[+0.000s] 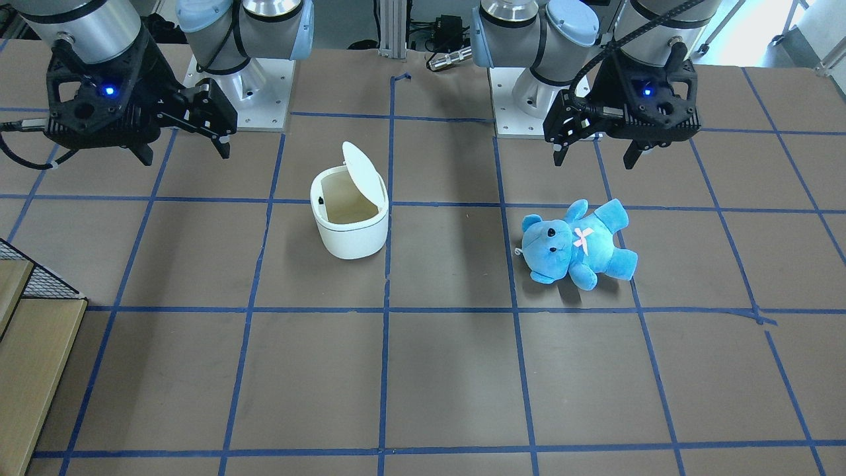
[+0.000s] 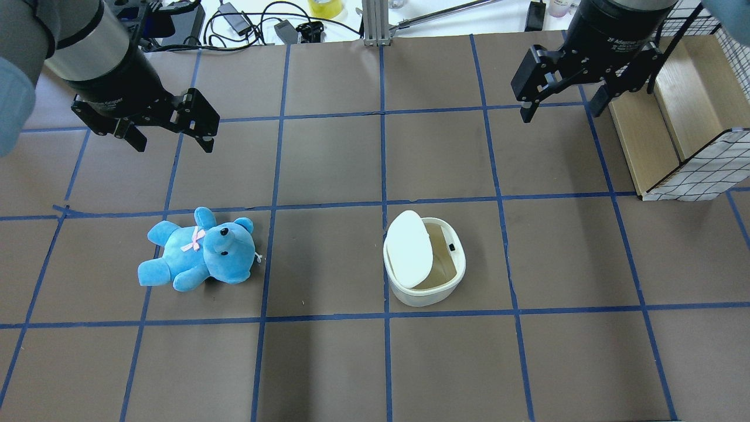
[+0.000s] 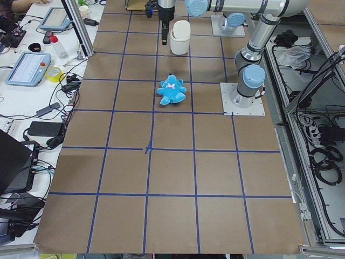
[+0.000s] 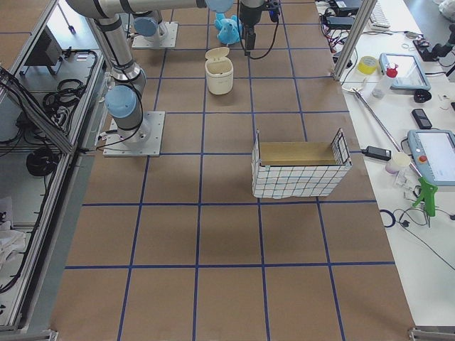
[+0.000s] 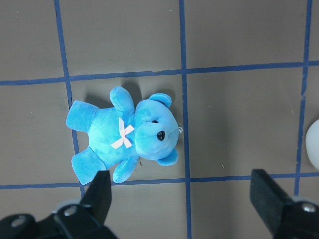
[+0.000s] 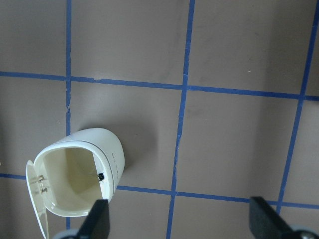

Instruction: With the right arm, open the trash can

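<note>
The white trash can (image 1: 350, 238) stands upright near the table's middle, its hinged lid (image 1: 363, 173) tipped up and the beige inside showing. It also shows in the overhead view (image 2: 423, 296) and the right wrist view (image 6: 113, 149). My right gripper (image 2: 561, 112) hangs open and empty well above the table, away from the can on the robot's right and farther out from its base; its fingers (image 6: 97, 220) frame the wrist view. My left gripper (image 2: 174, 143) is open and empty, raised above the blue plush bear (image 2: 199, 251).
The blue bear (image 1: 578, 244) lies on its back on the robot's left side and also shows in the left wrist view (image 5: 124, 134). A wire-mesh basket with a wooden box (image 2: 674, 117) stands at the table's right end. Blue tape lines grid the brown table.
</note>
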